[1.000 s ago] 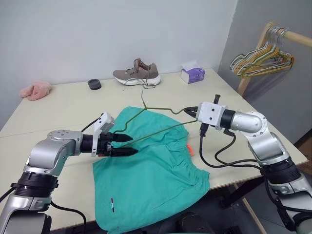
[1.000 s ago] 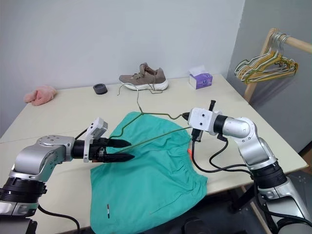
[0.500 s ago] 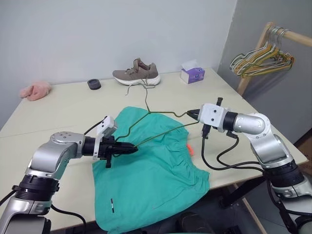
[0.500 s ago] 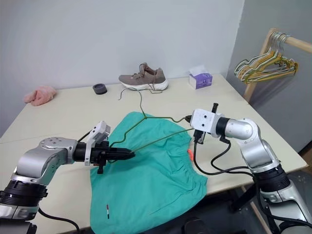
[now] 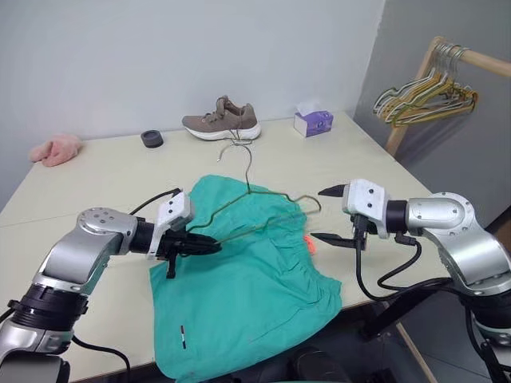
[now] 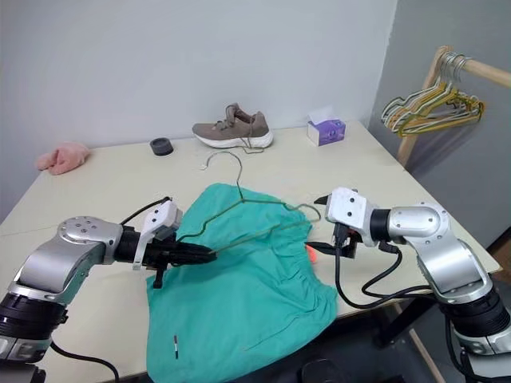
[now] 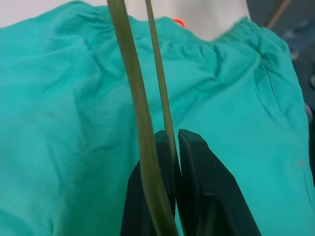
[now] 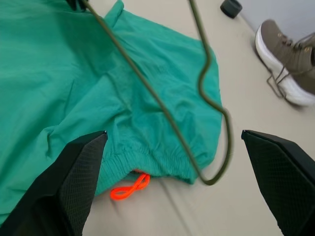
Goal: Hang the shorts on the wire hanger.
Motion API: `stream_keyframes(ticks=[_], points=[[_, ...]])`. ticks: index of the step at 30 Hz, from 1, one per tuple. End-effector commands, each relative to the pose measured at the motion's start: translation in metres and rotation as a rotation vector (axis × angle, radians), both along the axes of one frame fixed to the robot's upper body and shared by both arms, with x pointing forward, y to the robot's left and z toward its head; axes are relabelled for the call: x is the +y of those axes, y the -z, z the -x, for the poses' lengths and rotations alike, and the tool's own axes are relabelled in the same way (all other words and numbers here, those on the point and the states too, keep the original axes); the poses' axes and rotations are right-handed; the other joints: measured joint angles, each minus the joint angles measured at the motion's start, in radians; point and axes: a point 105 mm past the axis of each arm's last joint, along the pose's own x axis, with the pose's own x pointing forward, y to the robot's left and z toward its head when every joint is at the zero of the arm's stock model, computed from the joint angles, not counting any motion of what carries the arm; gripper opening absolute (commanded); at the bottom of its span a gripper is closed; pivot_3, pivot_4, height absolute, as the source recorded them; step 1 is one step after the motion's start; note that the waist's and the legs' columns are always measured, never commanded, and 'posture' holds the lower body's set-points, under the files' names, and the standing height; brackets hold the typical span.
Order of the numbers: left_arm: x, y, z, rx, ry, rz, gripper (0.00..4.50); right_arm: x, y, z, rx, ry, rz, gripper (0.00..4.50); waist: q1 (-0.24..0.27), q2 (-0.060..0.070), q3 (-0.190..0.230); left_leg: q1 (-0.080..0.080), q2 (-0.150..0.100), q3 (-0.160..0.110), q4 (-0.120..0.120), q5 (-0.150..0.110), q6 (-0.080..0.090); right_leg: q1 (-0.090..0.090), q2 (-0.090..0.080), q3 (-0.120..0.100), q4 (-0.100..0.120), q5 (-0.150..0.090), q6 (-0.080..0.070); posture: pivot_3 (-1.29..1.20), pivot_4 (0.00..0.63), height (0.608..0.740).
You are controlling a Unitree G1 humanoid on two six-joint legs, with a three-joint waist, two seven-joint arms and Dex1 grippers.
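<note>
The teal-green shorts (image 5: 239,295) lie spread on the table (image 5: 104,183), their lower part hanging over the front edge and the orange drawstring (image 5: 310,243) showing at the waistband. The wire hanger (image 5: 263,195) lies slanted over the shorts, hook toward the shoe. My left gripper (image 5: 209,246) is shut on the hanger's lower bar (image 7: 160,88) near its left corner. My right gripper (image 5: 321,215) stands open just off the hanger's right corner (image 8: 216,179), not touching it.
At the back of the table stand a brown shoe (image 5: 222,121), a purple tissue box (image 5: 313,122) and a small black round thing (image 5: 151,138); a pink fuzzy cloth (image 5: 56,149) lies far left. A wooden rack with bunched hangers (image 5: 427,92) stands right.
My left gripper has shut on the hanger's lower bar. My right gripper has opened, let go of the hanger's right corner and drawn back. The hanger's right end has dropped toward the shorts.
</note>
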Motion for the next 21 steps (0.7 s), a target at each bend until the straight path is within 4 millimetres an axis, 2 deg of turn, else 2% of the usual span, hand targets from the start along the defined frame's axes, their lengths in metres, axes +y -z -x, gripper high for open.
stream_keyframes(ticks=[1, 16, 19, 21], points=[[-0.006, -0.016, 0.002, -0.082, 0.102, -0.046, 0.00, 0.005, -0.005, -0.002, 0.067, 0.009, 0.001, 4.49, -0.004, 0.000, 0.000, 0.000, 0.000, 0.000, 0.000, 0.000, 0.000, 0.000, 0.000, 0.000, 0.000, 0.000, 0.000, -0.26, 0.000, 0.740], [-0.011, -0.017, 0.003, -0.187, 0.192, -0.130, 0.00, 0.023, 0.045, 0.012, 0.400, -0.057, 0.120, 4.49, -0.012, 0.000, 0.001, -0.001, 0.000, 0.000, 0.000, 0.000, 0.000, -0.001, 0.000, 0.000, 0.000, 0.000, 0.000, -0.24, 0.000, 0.740], [-0.009, -0.015, 0.004, -0.198, 0.202, -0.150, 0.00, 0.025, 0.048, 0.011, 0.422, -0.042, 0.112, 3.95, -0.012, 0.000, 0.000, -0.001, 0.000, 0.000, 0.000, 0.000, 0.000, -0.001, 0.000, 0.000, 0.000, 0.000, 0.000, -0.23, 0.000, 0.740], [-0.008, -0.013, 0.004, -0.203, 0.206, -0.156, 0.00, 0.026, 0.049, 0.011, 0.428, -0.041, 0.111, 3.28, -0.012, 0.000, 0.001, -0.001, 0.000, 0.000, 0.000, 0.000, 0.000, -0.001, 0.000, 0.000, 0.000, 0.000, 0.000, -0.24, 0.000, 0.740]])
